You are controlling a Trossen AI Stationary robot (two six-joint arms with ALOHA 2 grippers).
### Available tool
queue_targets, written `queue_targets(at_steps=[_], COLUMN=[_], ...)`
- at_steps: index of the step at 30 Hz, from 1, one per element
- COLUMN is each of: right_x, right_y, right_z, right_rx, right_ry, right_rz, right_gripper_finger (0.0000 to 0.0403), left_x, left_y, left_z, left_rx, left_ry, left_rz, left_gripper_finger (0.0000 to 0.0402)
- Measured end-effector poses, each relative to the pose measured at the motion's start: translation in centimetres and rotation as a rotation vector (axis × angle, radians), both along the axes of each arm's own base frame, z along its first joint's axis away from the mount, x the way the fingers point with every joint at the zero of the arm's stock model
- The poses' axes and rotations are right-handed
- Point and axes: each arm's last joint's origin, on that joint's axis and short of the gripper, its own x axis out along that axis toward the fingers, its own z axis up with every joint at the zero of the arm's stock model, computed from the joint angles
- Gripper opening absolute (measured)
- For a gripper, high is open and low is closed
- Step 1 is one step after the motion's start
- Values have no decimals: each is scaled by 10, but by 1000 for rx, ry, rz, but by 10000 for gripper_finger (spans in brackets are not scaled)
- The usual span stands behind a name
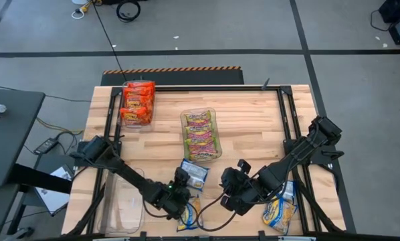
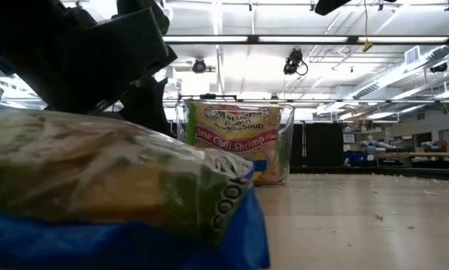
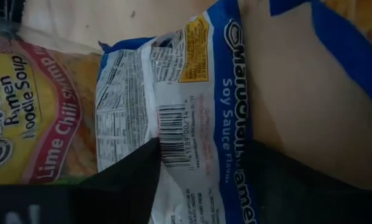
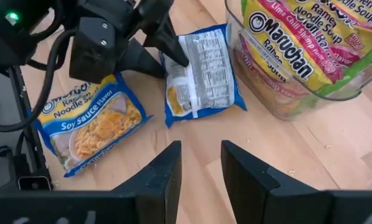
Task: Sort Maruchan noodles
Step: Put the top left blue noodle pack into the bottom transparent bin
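A blue-yellow-white packet (image 4: 204, 68) lies printed back up on the table (image 1: 166, 144), near the bin of yellow-pink-green packets (image 1: 201, 134). My left gripper (image 4: 170, 65) is open at this packet's edge. In the left wrist view (image 3: 208, 155), one finger (image 3: 136, 180) stands over the packet (image 3: 173, 93) and the other finger (image 3: 292, 186) beside its blue border. My right gripper (image 4: 200, 155) is open above bare wood, on the near-right side of the same packet (image 1: 194, 172). A second blue packet (image 4: 89, 127) lies face up close by. Orange-red packets (image 1: 138, 104) fill the far-left bin. My left gripper has its open fingers on either side of the blue packet's long edge (image 3: 236, 143), coming slanting down from the table's left. I cannot tell whether either finger touches the packet, which lies flat on the table.
An empty clear bin (image 1: 123, 201) sits near the table's near-left corner, under my left arm. Two more blue packets (image 1: 280, 211) lie toward the near-right corner. Black rails (image 1: 283, 114) run along both table sides. In the low view a blue packet (image 2: 97, 187) fills the foreground.
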Motion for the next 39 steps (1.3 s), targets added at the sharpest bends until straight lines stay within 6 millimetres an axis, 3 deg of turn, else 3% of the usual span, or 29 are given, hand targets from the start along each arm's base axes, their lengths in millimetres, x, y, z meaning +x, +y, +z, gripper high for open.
queue_targets(at_steps=[7,11,16,21,29,34,39], right_x=[0,0,1,3,12,29,45], right_y=[0,0,0,1,6,14,16], right_z=[0,0,0,1,7,16,36], right_rx=[-12,-26,-43,-46,-39,-78,-68], right_ry=[9,12,12,-7,-118,-320,-531], right_rz=[15,32,61,87,98,134,180], right_gripper_finger=[118,118,119,119,119,123,163], left_x=[-3,-2,-10,-41,-98,-112,-123], left_y=[-1,11,37,70,92,98,102], left_z=[26,68,146,205,253,280,318], left_rx=[-63,-202,-582,-991,-1182,-1267,-1405], left_ry=[23,44,114,211,194,-18,-300], left_rz=[19,119,138,136,159,92,-103], left_gripper_finger=[81,11,9,7,6,5,5])
